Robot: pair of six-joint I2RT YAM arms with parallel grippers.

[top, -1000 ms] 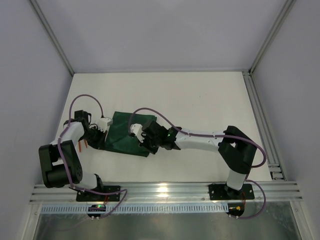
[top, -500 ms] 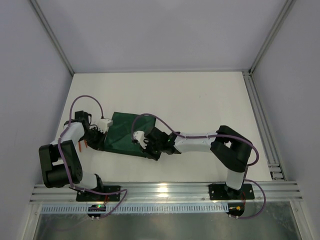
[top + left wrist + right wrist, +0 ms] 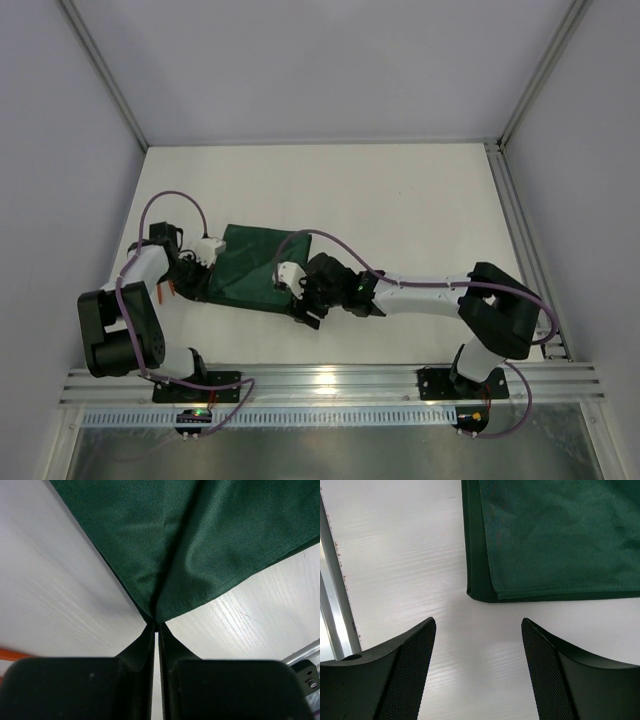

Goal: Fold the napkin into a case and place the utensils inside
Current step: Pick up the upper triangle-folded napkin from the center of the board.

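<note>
No text, label, brand, number or sign could be read in any of the views.
</note>
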